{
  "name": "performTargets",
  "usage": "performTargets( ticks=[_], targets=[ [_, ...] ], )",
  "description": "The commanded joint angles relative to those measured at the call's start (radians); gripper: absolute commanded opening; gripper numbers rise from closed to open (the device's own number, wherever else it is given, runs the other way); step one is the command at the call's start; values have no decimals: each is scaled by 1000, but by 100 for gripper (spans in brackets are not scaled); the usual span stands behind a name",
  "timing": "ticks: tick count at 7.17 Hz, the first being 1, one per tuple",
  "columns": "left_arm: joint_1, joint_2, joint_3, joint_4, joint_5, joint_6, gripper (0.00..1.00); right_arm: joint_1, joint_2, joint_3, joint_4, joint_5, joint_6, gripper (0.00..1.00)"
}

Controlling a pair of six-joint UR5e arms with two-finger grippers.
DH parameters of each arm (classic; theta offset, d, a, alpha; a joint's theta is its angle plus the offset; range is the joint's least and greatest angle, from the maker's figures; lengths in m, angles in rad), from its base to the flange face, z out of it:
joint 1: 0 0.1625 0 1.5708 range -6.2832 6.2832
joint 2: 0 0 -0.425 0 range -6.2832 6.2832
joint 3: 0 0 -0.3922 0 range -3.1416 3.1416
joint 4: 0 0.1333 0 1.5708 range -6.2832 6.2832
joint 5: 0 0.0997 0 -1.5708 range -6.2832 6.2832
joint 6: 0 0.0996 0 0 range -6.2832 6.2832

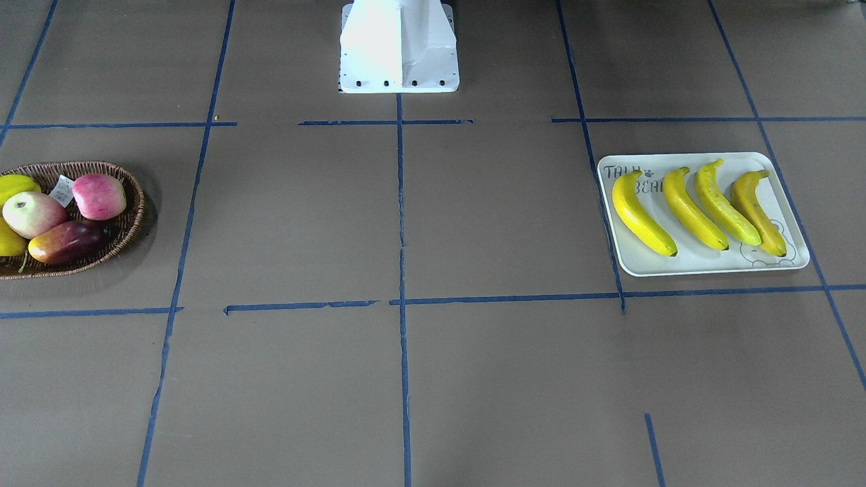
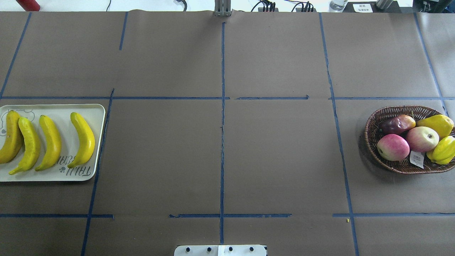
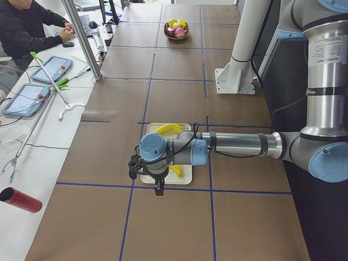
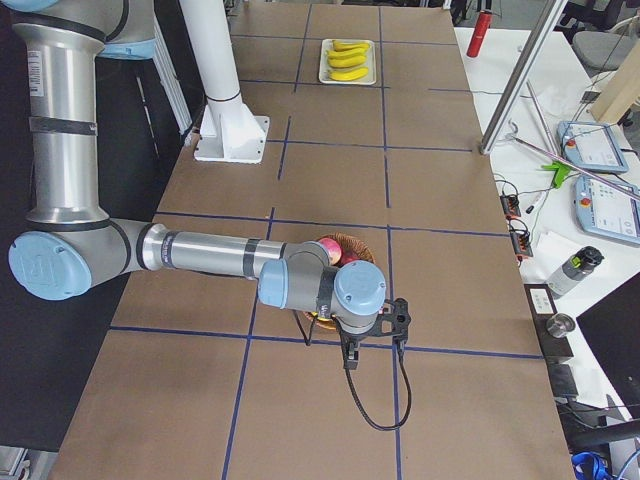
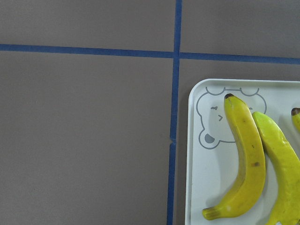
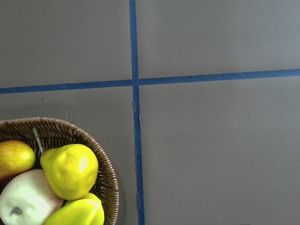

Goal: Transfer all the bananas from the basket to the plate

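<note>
all four bananas lie side by side on the plate, and the basket, well apart at the other end of the table, holds only apples, a pear and other fruit, so the task looks done. the bananas look light, stiff and smooth-skinned, so i judge them best pinched across the thick middle, where the curve is least likely to roll or slip. the left gripper hangs over the plate and the right gripper beside the basket, but i cannot tell whether either is parted or closed.
</note>
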Motion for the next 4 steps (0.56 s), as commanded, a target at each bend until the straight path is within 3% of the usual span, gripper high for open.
performTargets(
  ticks=[1,4],
  targets=[
    [0,-4,-2,-4,-1,-1,100,0,1,5,1,-2,4,100],
    [0,-4,-2,-6,-1,-1,100,0,2,22,3,-4,1,100]
  ],
)
